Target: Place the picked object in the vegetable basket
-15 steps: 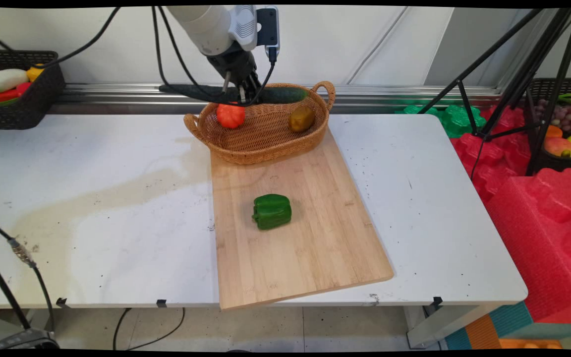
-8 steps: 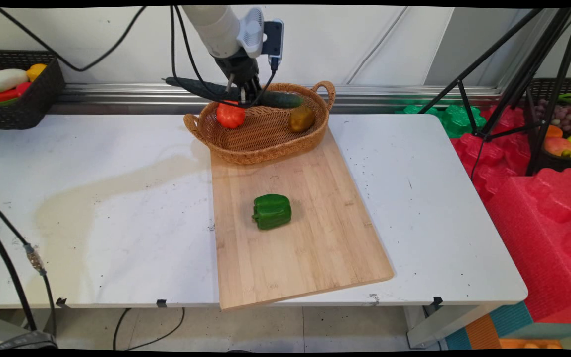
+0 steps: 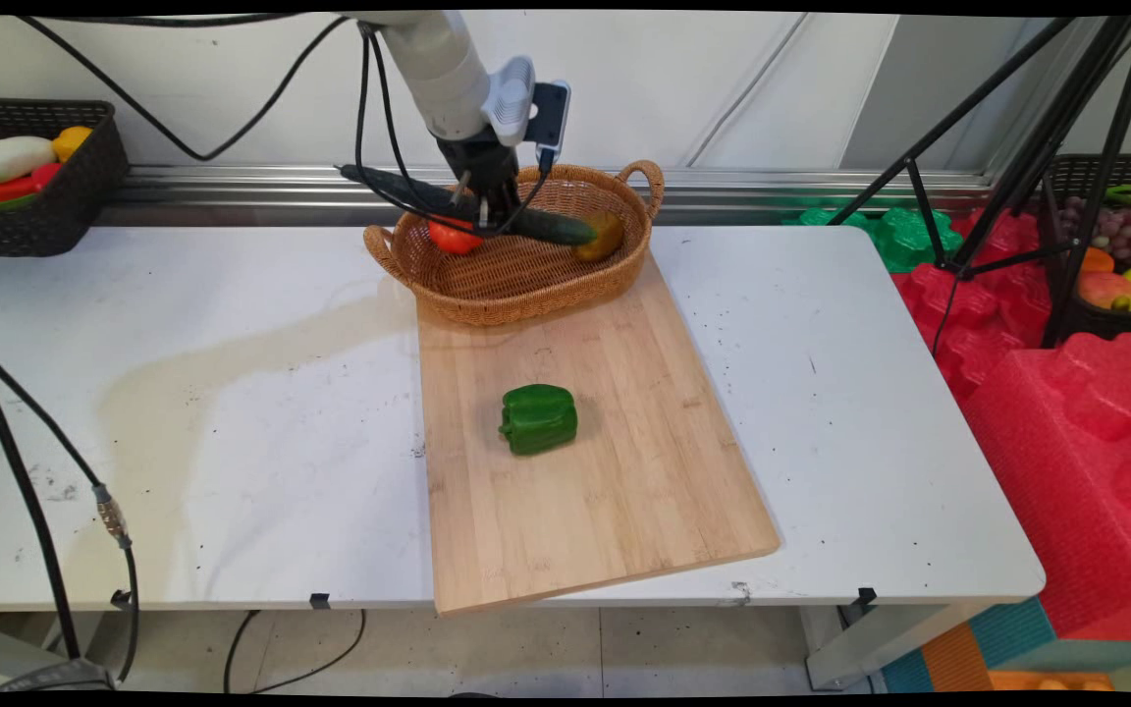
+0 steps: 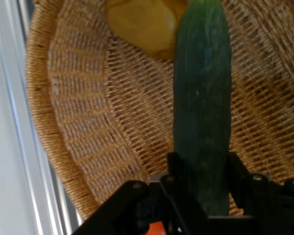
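Note:
My gripper (image 3: 483, 211) is shut on a long dark green cucumber (image 3: 546, 226) and holds it level over the wicker basket (image 3: 526, 285). In the hand view the cucumber (image 4: 202, 112) runs up from between the fingers (image 4: 172, 169), above the basket's woven floor (image 4: 93, 117). A red tomato (image 3: 450, 238) lies in the basket just left of the gripper, partly hidden by the cucumber. A yellow-brown fruit (image 3: 605, 232) rests at the basket's right end, touching or close under the cucumber's tip; it shows in the hand view as the yellow fruit (image 4: 139, 24).
The basket stands on the far end of a wooden cutting board (image 3: 605, 491). A green bell pepper (image 3: 538, 418) lies mid-board. A black crate of vegetables (image 3: 30, 172) sits at the far left. Tripod legs (image 3: 997, 177) and red foam (image 3: 1066, 422) are off the table's right side.
The gripper has come down and slightly right with the cucumber, from above the basket's rim to about rim height, now covering part of the tomato.

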`<state>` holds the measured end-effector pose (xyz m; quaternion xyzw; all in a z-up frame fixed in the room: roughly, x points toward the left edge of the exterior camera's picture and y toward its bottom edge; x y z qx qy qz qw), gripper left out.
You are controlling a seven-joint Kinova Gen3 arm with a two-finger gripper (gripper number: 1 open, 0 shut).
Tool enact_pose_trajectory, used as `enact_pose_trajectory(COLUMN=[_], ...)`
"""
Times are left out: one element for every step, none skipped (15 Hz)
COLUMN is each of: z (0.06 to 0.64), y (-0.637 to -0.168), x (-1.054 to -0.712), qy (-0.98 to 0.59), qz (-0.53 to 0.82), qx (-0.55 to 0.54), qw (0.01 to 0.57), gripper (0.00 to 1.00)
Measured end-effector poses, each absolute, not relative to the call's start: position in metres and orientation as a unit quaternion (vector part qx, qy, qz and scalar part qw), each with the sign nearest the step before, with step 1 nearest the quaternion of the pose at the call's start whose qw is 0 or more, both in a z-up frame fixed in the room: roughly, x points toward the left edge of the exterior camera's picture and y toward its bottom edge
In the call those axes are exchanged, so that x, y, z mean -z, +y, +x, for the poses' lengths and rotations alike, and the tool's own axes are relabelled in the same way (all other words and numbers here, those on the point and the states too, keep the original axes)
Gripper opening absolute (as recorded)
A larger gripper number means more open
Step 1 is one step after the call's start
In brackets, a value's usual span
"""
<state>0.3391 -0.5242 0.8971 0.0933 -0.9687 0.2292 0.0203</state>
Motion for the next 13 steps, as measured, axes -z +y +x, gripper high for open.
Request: enact_pose_trajectory(z=[0.339,0.339,0.339,0.339,0.338,0.338,0.338,0.337,0.337,0.336,0.336,0.335,0.335], y=[-0.525,-0.525,-0.526,-0.526,-0.526,-0.525,-0.525,-0.525,-0.524,-0.523,-0.523,-0.521,-0.52], x=[-0.894,-0.891,-0.889,-0.886,-0.884,-0.882,-0.881,-0.88,-0.88,-0.88,-0.879,-0.88,-0.88], qy=[-0.97,-0.971,-0.972,-0.973,-0.974,-0.974,-0.975,-0.975,-0.976,-0.976,-0.976,-0.976,-0.976], qz=[0.09,0.087,0.084,0.08,0.077,0.074,0.072,0.069,0.067,0.065,0.063,0.061,0.063], qx=[-0.225,-0.222,-0.22,-0.217,-0.214,-0.212,-0.211,-0.21,-0.209,-0.208,-0.208,-0.207,-0.208], qw=[0.019,0.017,0.016,0.015,0.014,0.013,0.013,0.013,0.013,0.013,0.013,0.015,0.017], gripper=[0.0,0.0,0.0,0.0,0.0,0.0,0.0,1.0,1.0,1.0,1.0,1.0,1.0])
